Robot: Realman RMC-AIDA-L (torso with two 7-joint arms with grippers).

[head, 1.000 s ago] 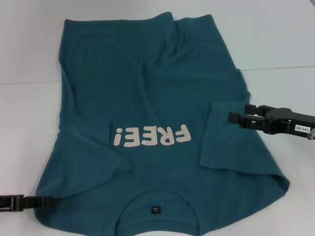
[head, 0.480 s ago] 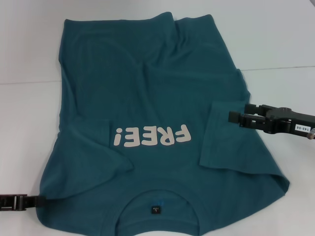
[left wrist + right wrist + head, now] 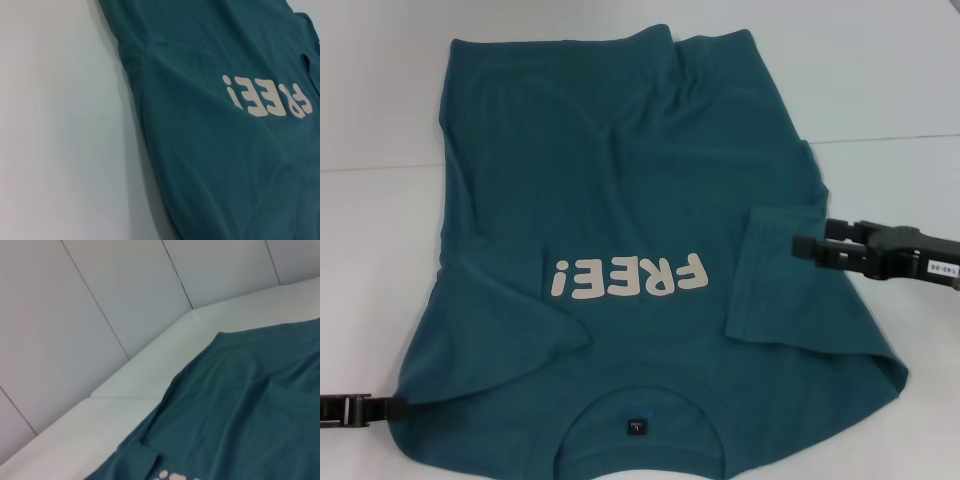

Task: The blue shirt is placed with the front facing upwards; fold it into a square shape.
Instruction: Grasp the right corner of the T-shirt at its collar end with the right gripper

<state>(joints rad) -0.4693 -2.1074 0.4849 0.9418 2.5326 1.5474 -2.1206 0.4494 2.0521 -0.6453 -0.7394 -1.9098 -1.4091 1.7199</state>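
White surface (image 3: 380, 250) is carrying the blue shirt (image 3: 620, 180) front-up, both sleeves lying folded inward, while right hand (image 3: 802, 243) is hovering, fingers apart, beside it

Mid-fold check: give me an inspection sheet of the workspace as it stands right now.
Surface: white table, bare around the shirt.
Job's things: blue shirt front up, both sleeves folded inward, collar nearest the robot.
Clutter: nothing seen.
Grippers: left pincer at the shirt's near left corner; right pincer beside the folded right sleeve.
Cables: nothing seen.
Surroundings: panelled wall behind the table.
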